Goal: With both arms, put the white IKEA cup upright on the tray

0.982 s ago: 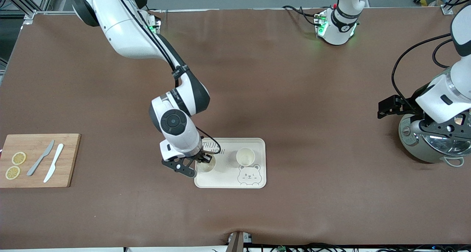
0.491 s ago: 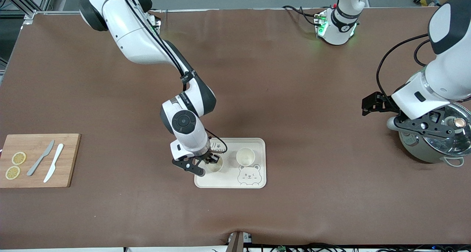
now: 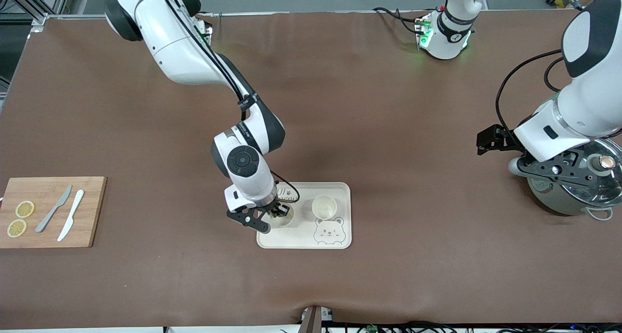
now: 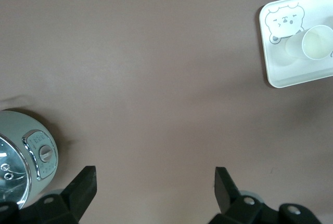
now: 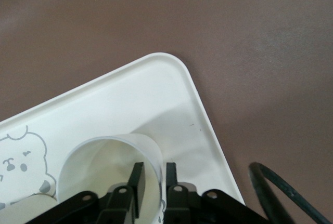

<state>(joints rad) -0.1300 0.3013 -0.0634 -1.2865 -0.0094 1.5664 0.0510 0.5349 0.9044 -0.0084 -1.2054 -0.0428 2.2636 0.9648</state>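
Right gripper is seen over the tray, its fingers astride the wall of an upright white cup, barely parted. They should be opened fully before lifting straight up. Left gripper waits open beside the cooker.

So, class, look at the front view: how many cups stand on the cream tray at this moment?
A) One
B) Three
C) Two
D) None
C: two cups stand upright on the tray, one cup above the bear drawing and a second cup whose wall sits between the fingers of the right gripper.
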